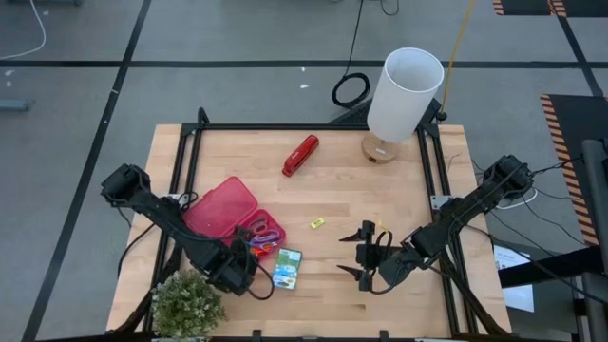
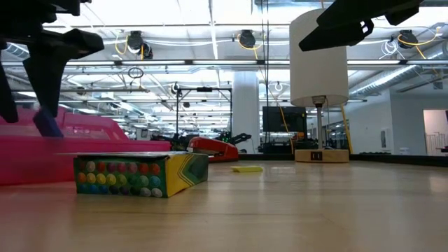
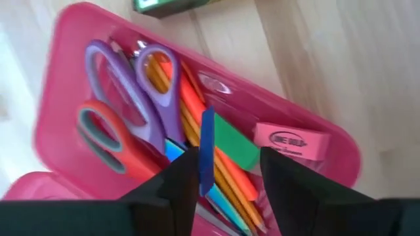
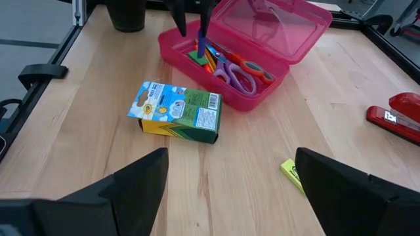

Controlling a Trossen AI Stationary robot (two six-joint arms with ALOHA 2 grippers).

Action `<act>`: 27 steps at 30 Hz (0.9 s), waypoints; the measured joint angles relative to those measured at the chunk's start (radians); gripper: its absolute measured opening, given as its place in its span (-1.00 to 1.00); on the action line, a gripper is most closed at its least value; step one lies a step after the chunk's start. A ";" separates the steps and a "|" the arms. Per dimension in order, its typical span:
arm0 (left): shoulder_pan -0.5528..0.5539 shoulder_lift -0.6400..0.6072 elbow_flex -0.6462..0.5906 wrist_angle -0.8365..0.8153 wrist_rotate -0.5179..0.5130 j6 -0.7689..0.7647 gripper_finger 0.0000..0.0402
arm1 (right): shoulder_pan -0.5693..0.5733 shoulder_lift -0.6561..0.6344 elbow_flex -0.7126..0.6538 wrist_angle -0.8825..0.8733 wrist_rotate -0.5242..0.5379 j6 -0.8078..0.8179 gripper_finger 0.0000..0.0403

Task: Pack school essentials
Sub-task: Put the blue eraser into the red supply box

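The open pink case (image 1: 231, 211) lies at the table's near left. It holds purple-handled scissors (image 3: 141, 88), red-handled scissors (image 3: 105, 141), orange pens (image 3: 197, 105), a green eraser (image 3: 237, 143) and a pink eraser (image 3: 289, 139). My left gripper (image 3: 230, 177) hovers open over the case, with a thin blue stick (image 3: 207, 147) upright between its fingers. The crayon box (image 1: 287, 268) lies flat on the table beside the case. A small yellow eraser (image 1: 317, 223) lies farther right. My right gripper (image 1: 366, 258) stands open right of the crayon box, with nothing between its fingers. My left gripper points down into the case with its fingers apart. The blue stick (image 3: 206, 172) stands close against the inner side of one finger (image 3: 184, 180); whether they touch, I cannot tell. The other finger (image 3: 289, 183) is clear of it. The stick's lower end hangs above the pens.
A red stapler (image 1: 300, 155) lies toward the far middle. A white-shaded lamp (image 1: 399, 95) stands at the far right. A potted plant (image 1: 187, 304) stands at the near left corner, close to my left arm. Bare wood stretches between the crayon box and the right gripper.
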 joint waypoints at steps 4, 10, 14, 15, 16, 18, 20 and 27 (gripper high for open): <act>0.000 0.000 0.000 0.002 0.027 0.000 -0.23 | 0.000 0.000 0.000 0.000 0.000 0.000 0.61; 0.000 0.000 0.000 0.005 0.060 0.007 -0.24 | 0.000 0.000 0.000 0.000 0.000 0.000 0.61; 0.001 0.000 0.000 0.006 0.100 0.003 -0.24 | 0.000 0.000 0.000 0.000 0.000 0.000 0.61; 0.001 0.000 -0.002 0.007 0.101 0.002 -0.24 | 0.000 0.000 0.000 0.000 0.000 0.000 0.61; 0.004 0.000 -0.005 0.007 0.089 -0.003 -0.24 | 0.000 0.000 0.000 0.000 0.000 0.000 0.61; 0.007 0.000 -0.009 0.001 0.036 -0.015 -0.24 | 0.000 0.000 0.000 0.000 0.000 0.000 0.61; 0.008 0.000 -0.009 -0.003 -0.016 -0.021 -0.24 | 0.000 0.000 0.000 0.000 0.000 0.000 0.61; 0.008 -0.001 -0.009 -0.008 -0.041 0.000 -0.24 | 0.000 0.000 0.000 0.000 0.000 0.000 0.61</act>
